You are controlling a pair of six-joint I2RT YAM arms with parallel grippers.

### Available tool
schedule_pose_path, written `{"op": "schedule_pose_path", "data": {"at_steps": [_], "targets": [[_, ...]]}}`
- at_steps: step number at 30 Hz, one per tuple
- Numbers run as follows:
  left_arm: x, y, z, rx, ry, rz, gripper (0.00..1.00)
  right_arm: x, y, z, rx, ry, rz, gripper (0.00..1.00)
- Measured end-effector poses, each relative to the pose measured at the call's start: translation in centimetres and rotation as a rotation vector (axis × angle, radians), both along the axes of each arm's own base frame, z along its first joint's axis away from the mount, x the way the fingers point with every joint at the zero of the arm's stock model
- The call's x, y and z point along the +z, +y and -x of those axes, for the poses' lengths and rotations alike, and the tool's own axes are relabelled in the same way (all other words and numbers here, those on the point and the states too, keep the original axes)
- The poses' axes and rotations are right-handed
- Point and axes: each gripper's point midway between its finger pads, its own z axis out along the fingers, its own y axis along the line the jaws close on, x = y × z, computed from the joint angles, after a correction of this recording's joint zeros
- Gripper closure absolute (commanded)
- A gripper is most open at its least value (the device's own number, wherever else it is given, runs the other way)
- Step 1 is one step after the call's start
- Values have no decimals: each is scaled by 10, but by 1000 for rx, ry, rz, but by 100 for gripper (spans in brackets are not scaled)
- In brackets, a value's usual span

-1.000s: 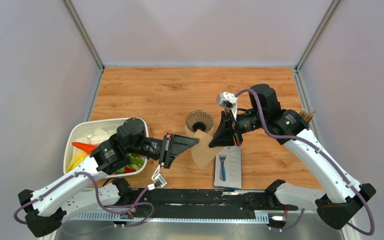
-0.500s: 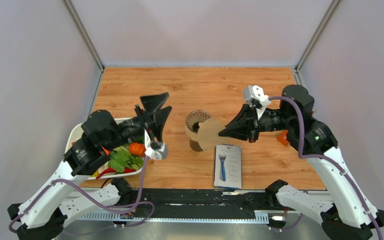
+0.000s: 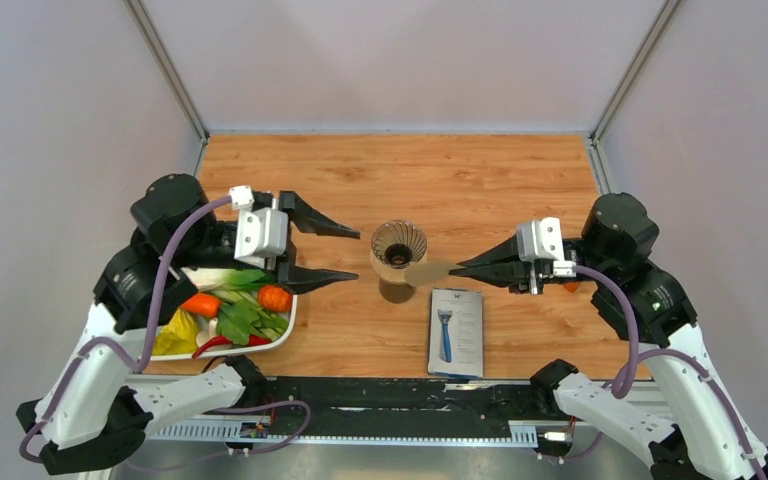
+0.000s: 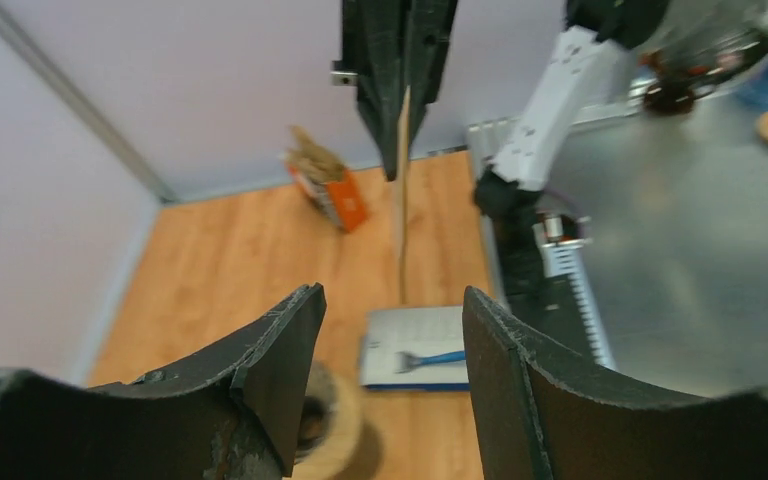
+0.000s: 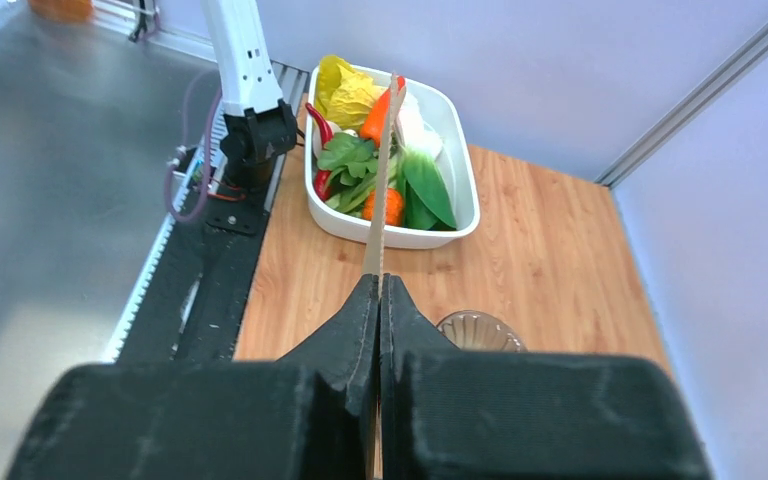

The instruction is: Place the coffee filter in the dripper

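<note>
**A:** Status?

**B:** Right tool (image 3: 465,267) clamped on the filter (image 3: 428,270), which is flat and edge-on, free end well above the dripper (image 3: 398,243), not in. Left tool (image 3: 356,254) jaws apart, holding nothing, left of the dripper.

**A:** Handling?

**B:** I reckon thin paper: light, floppy, creases easily. I'd pinch one wall near the top edge and spread the cone. No yanking, it could tear.

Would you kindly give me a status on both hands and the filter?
Left hand open, empty. Right hand shut on filter, edge-on well above dripper, not yet in. Nothing in the way.
</note>
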Motion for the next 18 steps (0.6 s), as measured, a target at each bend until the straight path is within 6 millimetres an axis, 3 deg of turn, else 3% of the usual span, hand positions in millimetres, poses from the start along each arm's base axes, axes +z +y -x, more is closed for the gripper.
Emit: {"op": "schedule_pose_path", "data": {"at_steps": [4, 8, 12, 18], "targets": [[-18, -22, 8, -123, 227, -14, 46, -4, -2, 0, 7, -72, 2, 100], [-29, -43, -2, -172, 332, -39, 57, -7, -1, -1, 16, -109, 7, 100], [-38, -55, -1, -202, 330, -56, 60, -10, -1, -1, 24, -127, 14, 100], [-32, -57, 13, -254, 224, -39, 60, -13, 3, -2, 49, -132, 21, 100]]}}
